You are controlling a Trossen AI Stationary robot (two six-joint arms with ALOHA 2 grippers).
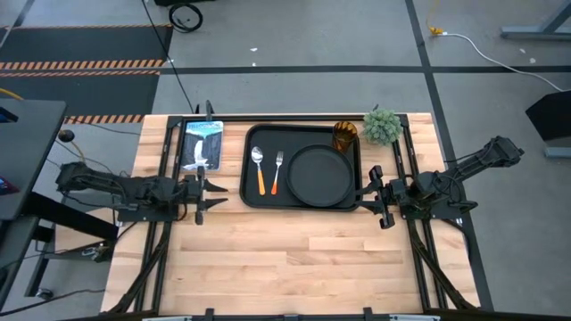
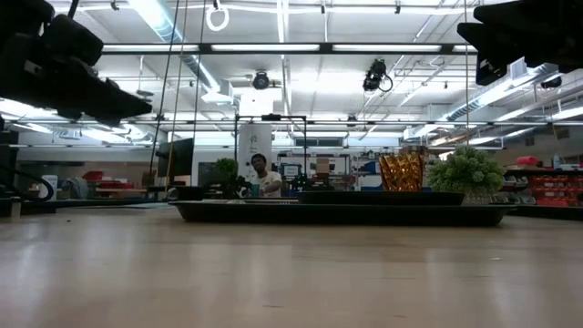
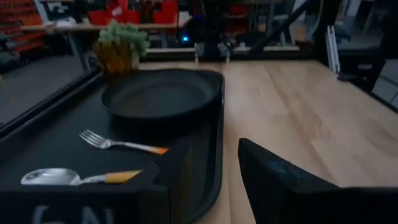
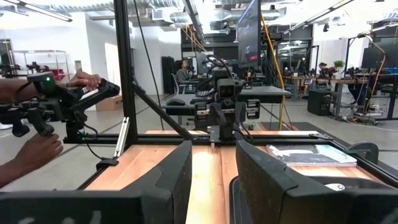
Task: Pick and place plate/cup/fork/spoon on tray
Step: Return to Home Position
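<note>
The black rectangular tray lies at the table's middle far side. On it lie the spoon and the fork side by side at its left. The round black plate lies flat at its right. The amber cup stands upright at the tray's far right corner. My left gripper is open and empty just left of the tray. Its wrist view shows the fork, spoon and plate. My right gripper is open and empty just right of the tray.
A small green plant stands beside the cup at the far right. A blue-white packet lies at the far left. Black frame rails run along the table's sides. A person's hands hold a device beyond the table's near edge. Bare wood fills the near half.
</note>
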